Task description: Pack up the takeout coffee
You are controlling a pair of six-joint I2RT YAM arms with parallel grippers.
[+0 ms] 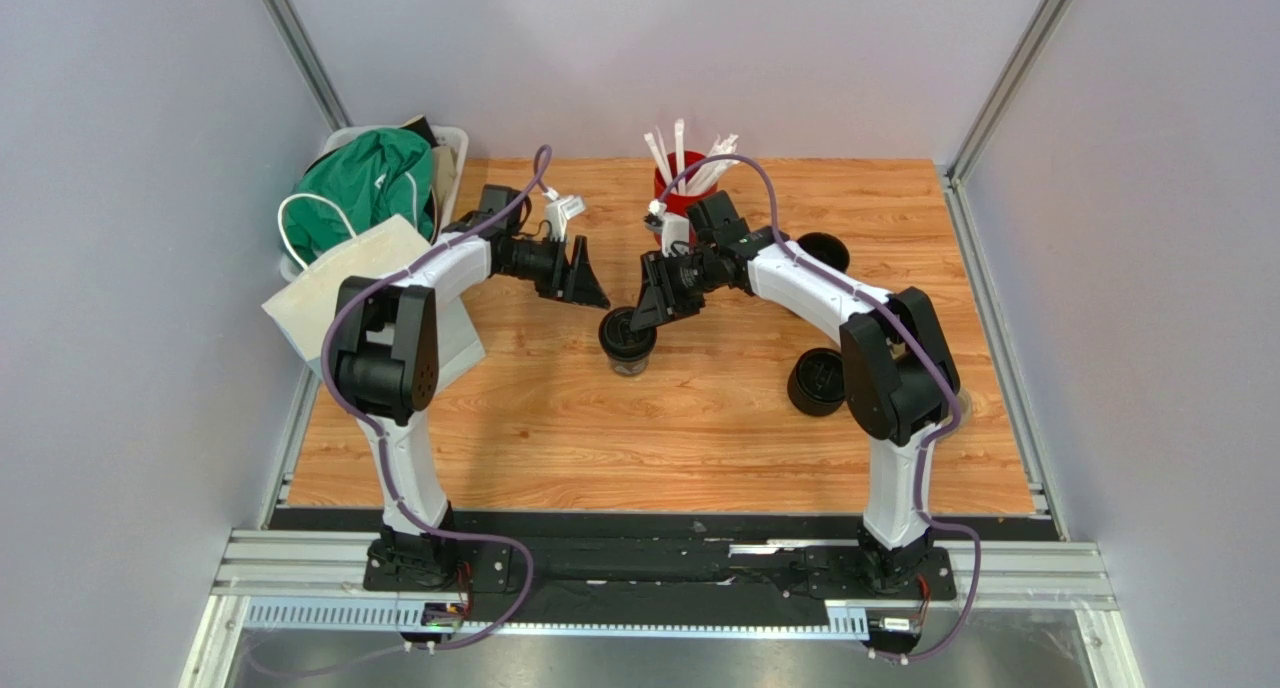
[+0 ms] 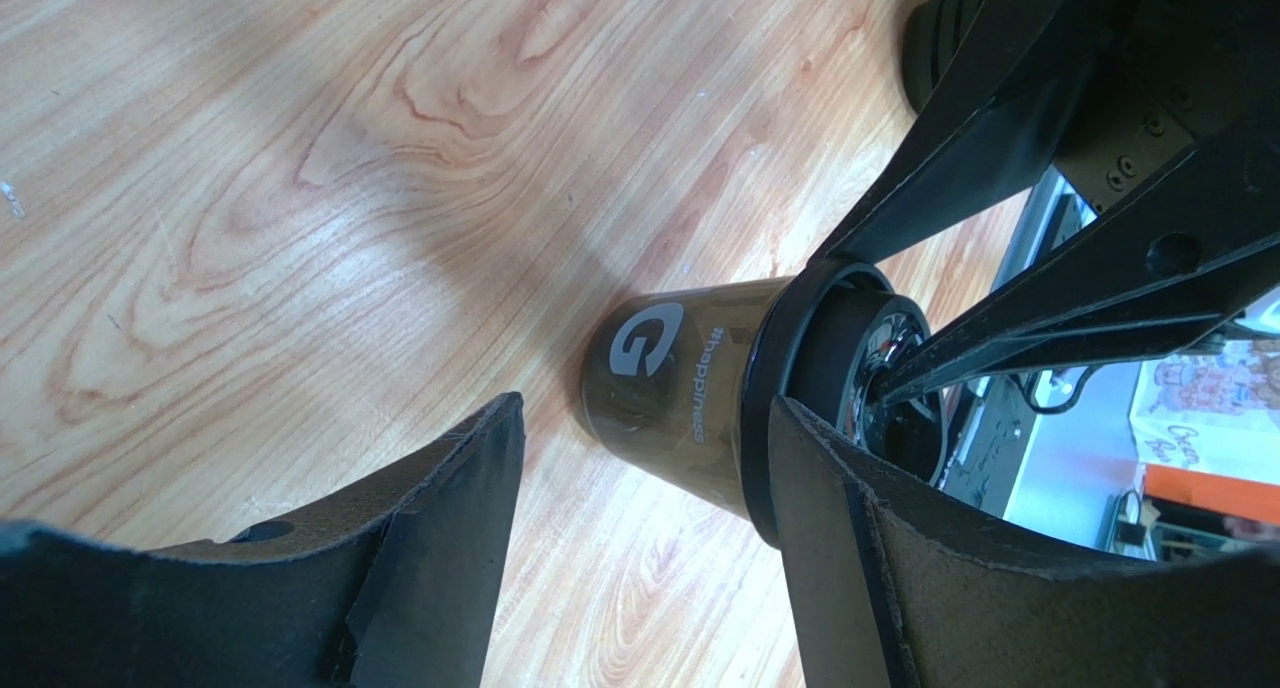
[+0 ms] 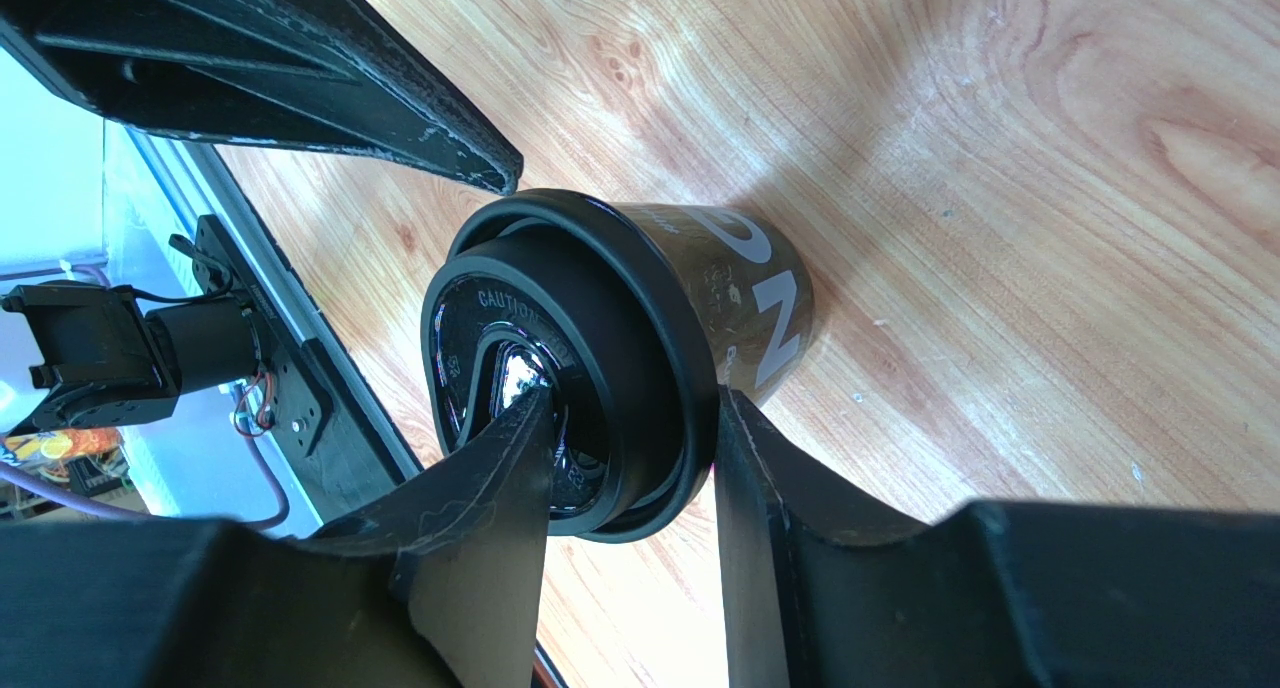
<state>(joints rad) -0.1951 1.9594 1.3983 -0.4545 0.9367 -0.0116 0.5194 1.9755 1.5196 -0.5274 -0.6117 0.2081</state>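
Fingers of the right gripper are clamped on the lid rim of the cup – one finger down on the lid top, the other outside the edge – a narrow pinch, and it has the cup. The cup sits dead centre on the table, upright and, by the look of its base on the wood, not lifted. Over comes the left gripper from 10 o'clock, jaws wide, both fingers at the back-left side of the same cup, not astride it; whether its near finger touches the lid I cannot tell, but it holds nothing. Round the table: a second cup stands at 3 o'clock beside the right arm, and a third cup, partly hidden by that arm, is at 2 o'clock. The red cup with its straws is at 12, just behind the right wrist. A white bag lies at 9 o'clock under the left arm, with a green bundle in a tub behind it at 10. So the score, as I judge it: no coffee packed yet, all three out on the wood. Left to do – take this first cup to whatever holds it, then the other two.
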